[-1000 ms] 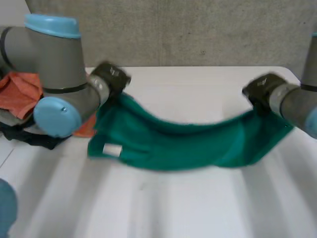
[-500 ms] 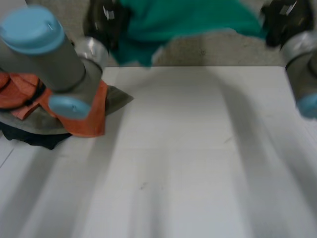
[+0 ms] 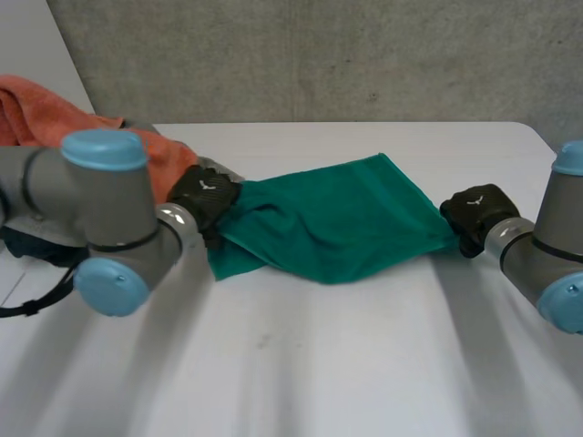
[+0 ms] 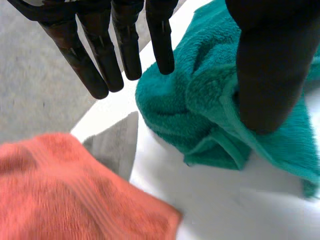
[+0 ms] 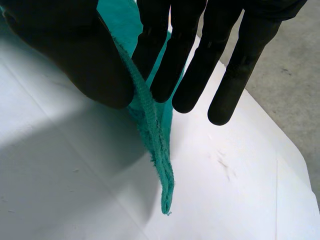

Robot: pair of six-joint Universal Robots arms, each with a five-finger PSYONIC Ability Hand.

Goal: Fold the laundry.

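So nearest the camera the white worktop (image 3: 319,364) is bare, with the two arms coming in from either side. A bit further in, the green towel (image 3: 337,218) is lying mostly flat across the middle of the worktop, stretched between the hands.

The left hand (image 3: 205,196) is at the towel's bunched-up left end. Its fingers (image 4: 125,50) are straight and off the cloth, only the thumb sits on the bunch, so it looks released.

The right hand (image 3: 474,217) is at the right corner, pinching the towel's edge between thumb and fingers (image 5: 165,60).

Behind the left hand there's an orange cloth (image 3: 55,114) piled on a grey cloth (image 4: 117,142), then a concrete wall (image 3: 319,55).
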